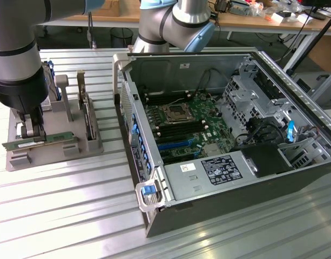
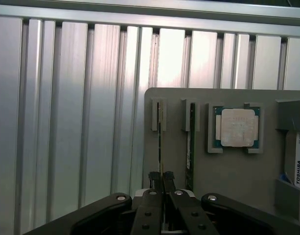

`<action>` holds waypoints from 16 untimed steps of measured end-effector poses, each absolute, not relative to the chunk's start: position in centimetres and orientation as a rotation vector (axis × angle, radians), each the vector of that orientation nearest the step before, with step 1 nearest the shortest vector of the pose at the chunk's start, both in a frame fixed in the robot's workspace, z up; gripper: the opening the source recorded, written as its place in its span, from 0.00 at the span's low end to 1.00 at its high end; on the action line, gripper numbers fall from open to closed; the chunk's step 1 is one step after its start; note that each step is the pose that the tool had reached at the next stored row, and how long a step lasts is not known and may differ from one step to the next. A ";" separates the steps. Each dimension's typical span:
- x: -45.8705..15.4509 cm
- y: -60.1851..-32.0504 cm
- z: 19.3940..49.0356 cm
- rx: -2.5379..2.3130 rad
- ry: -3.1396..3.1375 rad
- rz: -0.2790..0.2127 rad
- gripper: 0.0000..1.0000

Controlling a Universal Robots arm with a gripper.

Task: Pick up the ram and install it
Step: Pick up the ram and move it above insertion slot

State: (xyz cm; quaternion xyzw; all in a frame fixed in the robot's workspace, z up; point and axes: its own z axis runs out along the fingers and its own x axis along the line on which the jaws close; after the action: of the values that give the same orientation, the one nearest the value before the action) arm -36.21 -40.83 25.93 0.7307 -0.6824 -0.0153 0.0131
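Right now I see my pincer clenched on the ram, which hangs edge-up above the grey holder on the bench, just beside its twin stick.

Green ram, pale grey tray, ribbed silver table, black hand, green motherboard with blue slots
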 end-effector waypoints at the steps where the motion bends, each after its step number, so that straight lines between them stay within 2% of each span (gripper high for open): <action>1: -36.2 -40.8 25.9 2.277 -2.126 -0.048 0.12; 16: -36.2 -40.8 26.5 2.276 -2.126 -0.048 0.12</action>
State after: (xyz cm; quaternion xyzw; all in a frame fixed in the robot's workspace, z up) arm -36.19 -40.83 26.49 0.7307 -0.6824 -0.0153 0.0131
